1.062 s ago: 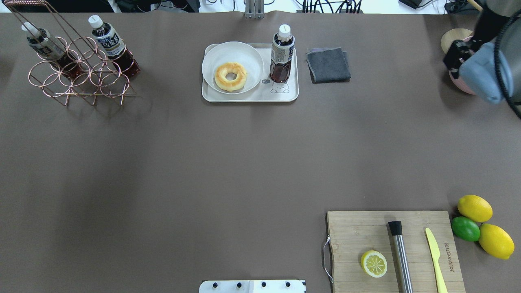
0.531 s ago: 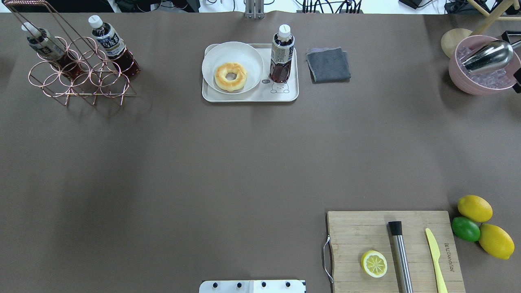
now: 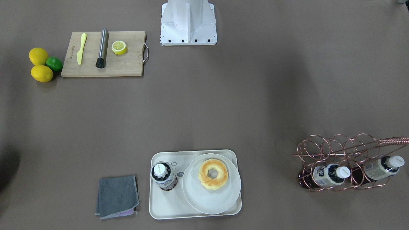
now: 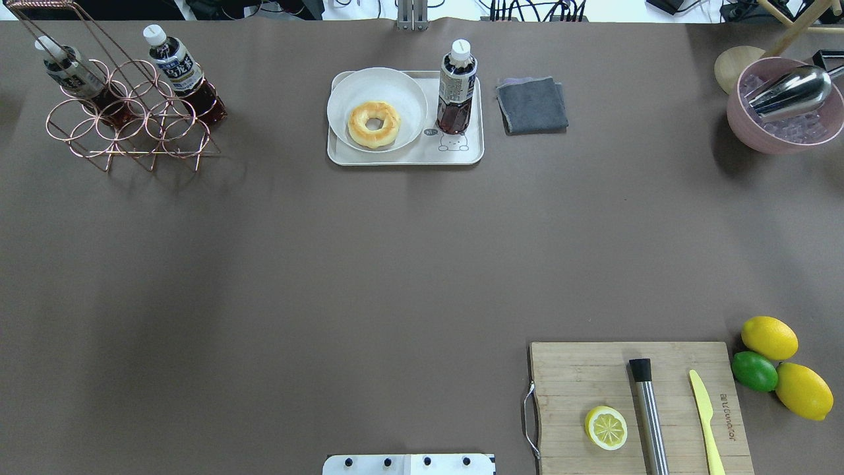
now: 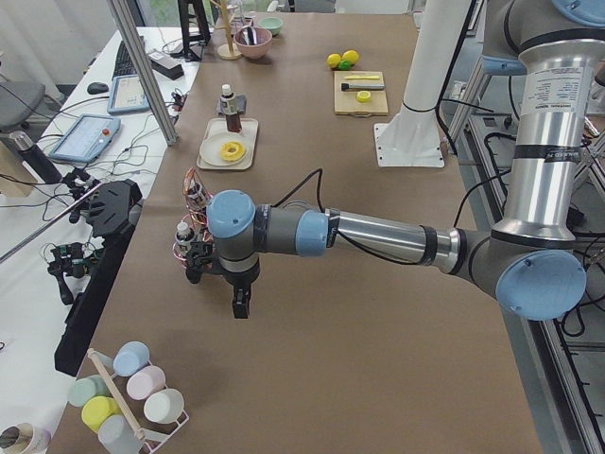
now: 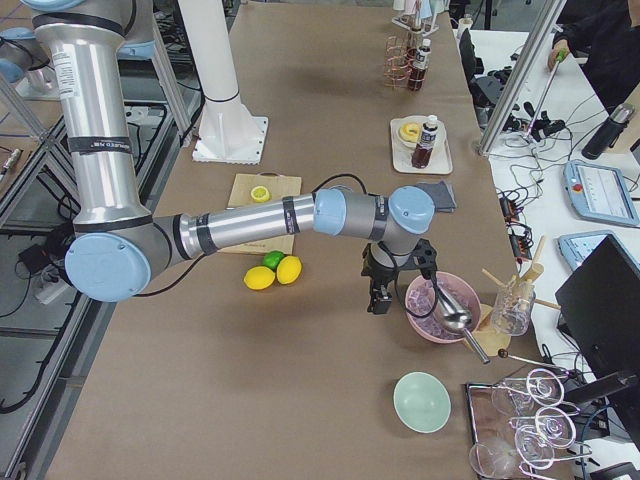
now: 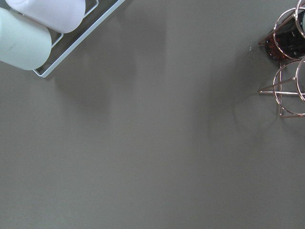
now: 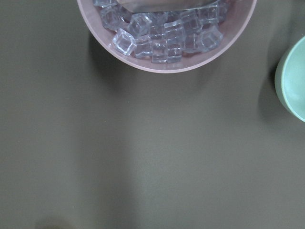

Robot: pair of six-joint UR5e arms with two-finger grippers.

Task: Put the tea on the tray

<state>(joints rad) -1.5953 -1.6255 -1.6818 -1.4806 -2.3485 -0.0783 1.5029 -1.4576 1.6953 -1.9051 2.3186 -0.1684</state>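
One tea bottle (image 4: 456, 86) stands upright on the right part of the cream tray (image 4: 402, 158), next to the bear drawing; it also shows in the front view (image 3: 163, 175) on the tray (image 3: 166, 204). Two like bottles (image 4: 179, 71) (image 4: 74, 78) lie in the copper wire rack (image 4: 125, 132). My left gripper (image 5: 240, 305) shows only in the exterior left view, above bare table near the rack; I cannot tell its state. My right gripper (image 6: 377, 300) shows in the exterior right view, beside the pink ice bowl (image 6: 440, 310); I cannot tell its state. Neither gripper touches a bottle.
A round plate with a doughnut (image 4: 374, 123) fills the tray's left part. A grey cloth (image 4: 531, 105) lies right of the tray. A cutting board (image 4: 593, 369) holds a lemon half, a muddler and a yellow knife. Lemons and a lime (image 4: 768, 359) lie beside it.
The right arm, over the pink bowl at the overhead view's right edge 1.1 s ago, has left that view. The bottle on the tray has not moved.
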